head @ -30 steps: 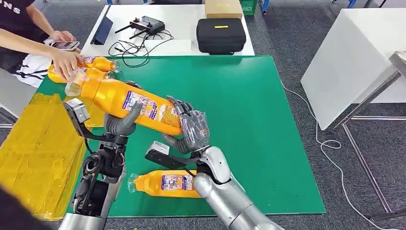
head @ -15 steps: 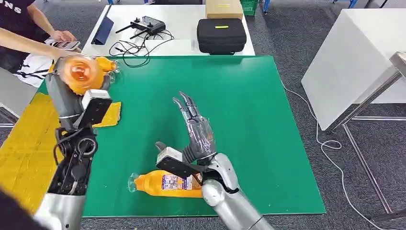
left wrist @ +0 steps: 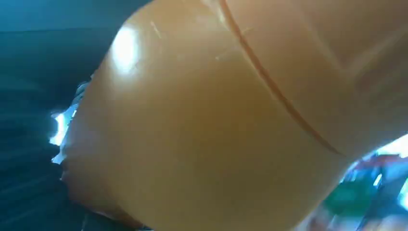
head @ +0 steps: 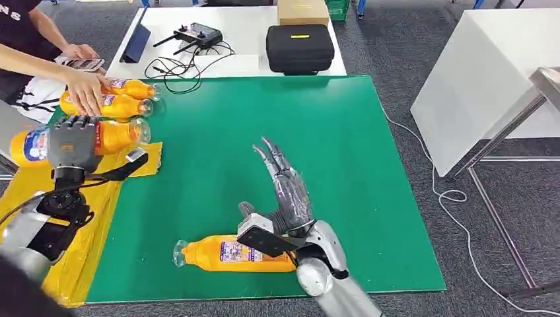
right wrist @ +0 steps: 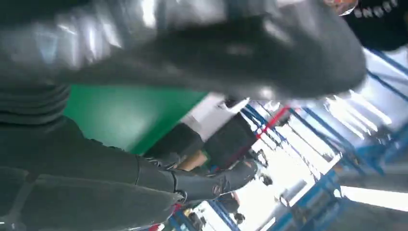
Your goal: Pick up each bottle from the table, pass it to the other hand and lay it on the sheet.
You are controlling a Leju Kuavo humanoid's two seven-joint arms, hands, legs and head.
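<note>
Where our left wrist camera looks, an orange blur of bottle wall sits so close that we cannot make out label or cap. Our right wrist view is dark and smeared; we see grey fingers spread against a bright room and a patch of green.

From the head view, a white desk behind the green mat carries a black case, a cardboard box, a remote controller and cables. At the mat's far left corner a person's hand rests on two orange bottles.

Our left hand grips a held bottle sideways, its body wrapped by the fingers, over the edge of the yellow sheet, cap end toward the mat. Our right hand is empty, fingers stretched apart above the mat. Another bottle lies on its side on the mat near the front edge, just beside our right wrist, its base end hidden behind the arm.
</note>
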